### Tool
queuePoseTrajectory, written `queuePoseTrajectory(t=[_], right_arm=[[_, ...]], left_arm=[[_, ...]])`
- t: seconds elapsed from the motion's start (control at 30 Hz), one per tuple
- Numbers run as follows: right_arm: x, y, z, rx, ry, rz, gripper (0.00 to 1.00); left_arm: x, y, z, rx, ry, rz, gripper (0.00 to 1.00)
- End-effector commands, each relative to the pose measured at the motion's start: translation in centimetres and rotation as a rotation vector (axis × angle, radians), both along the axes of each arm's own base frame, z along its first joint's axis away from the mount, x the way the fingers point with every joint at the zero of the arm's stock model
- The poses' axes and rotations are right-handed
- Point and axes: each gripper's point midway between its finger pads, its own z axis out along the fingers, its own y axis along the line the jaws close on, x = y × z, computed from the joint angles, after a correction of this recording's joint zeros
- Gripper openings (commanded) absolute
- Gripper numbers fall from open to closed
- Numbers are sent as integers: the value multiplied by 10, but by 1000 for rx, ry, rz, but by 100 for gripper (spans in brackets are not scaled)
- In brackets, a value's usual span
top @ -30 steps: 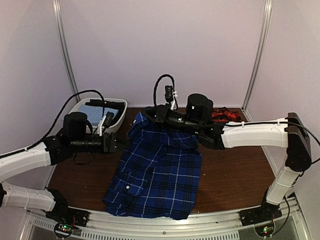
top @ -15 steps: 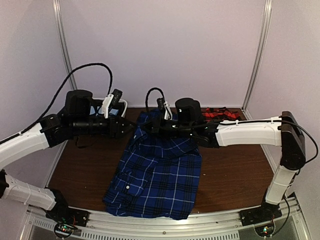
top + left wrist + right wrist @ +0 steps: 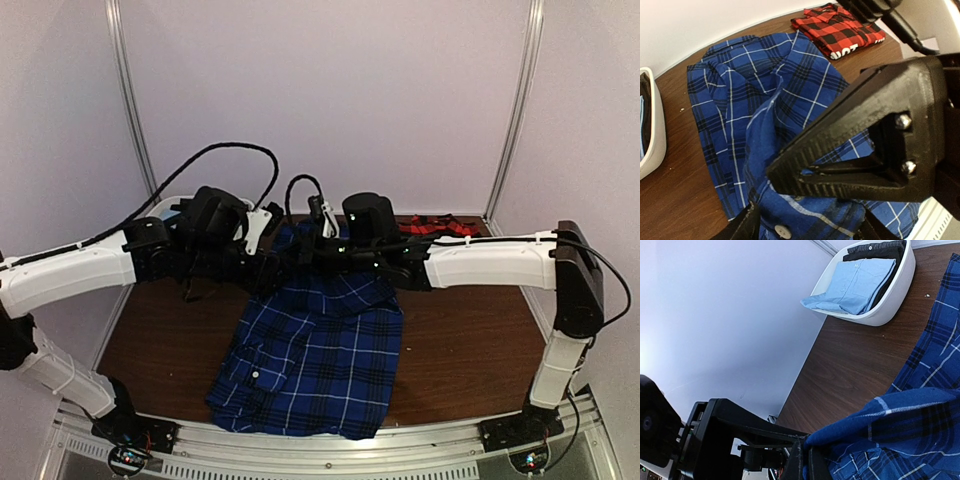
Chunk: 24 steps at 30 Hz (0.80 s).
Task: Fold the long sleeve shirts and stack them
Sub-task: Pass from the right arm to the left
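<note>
With the blue plaid shirt (image 3: 318,345) spread on the surface (image 3: 470,340), the right tool (image 3: 802,462) pinches its raised far edge while the left tool (image 3: 805,232) hangs open alongside, so the fold probably needs a second grip next.

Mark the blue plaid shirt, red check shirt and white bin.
blue plaid shirt (image 3: 320,350), top view, spread body
red check shirt (image 3: 837,30), left wrist view, its middle
white bin (image 3: 895,302), right wrist view, outer wall

Bare worktop (image 3: 470,340) lies open right of the blue shirt (image 3: 315,350); left arm (image 3: 80,275) and right arm (image 3: 490,265) cross its far end.
</note>
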Motion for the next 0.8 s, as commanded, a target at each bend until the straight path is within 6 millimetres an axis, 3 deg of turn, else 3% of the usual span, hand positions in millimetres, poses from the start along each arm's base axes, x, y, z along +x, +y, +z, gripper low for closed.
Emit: queuePoseTrajectory(t=[0.0, 0.33, 0.53, 0.63, 0.77], right_arm=[[3, 4, 13, 30, -15, 7, 0], [8, 5, 9, 28, -8, -13, 0], [8, 5, 9, 30, -10, -13, 0], [8, 4, 10, 31, -12, -18, 0], [10, -3, 10, 23, -24, -35, 0]], left_arm=[[12, 7, 5, 51, -51, 71, 63], [4, -5, 2, 54, -32, 30, 72], [13, 1, -8, 106, -30, 85, 71], [17, 1, -13, 122, -23, 111, 55], [18, -1, -9, 114, -19, 115, 13]])
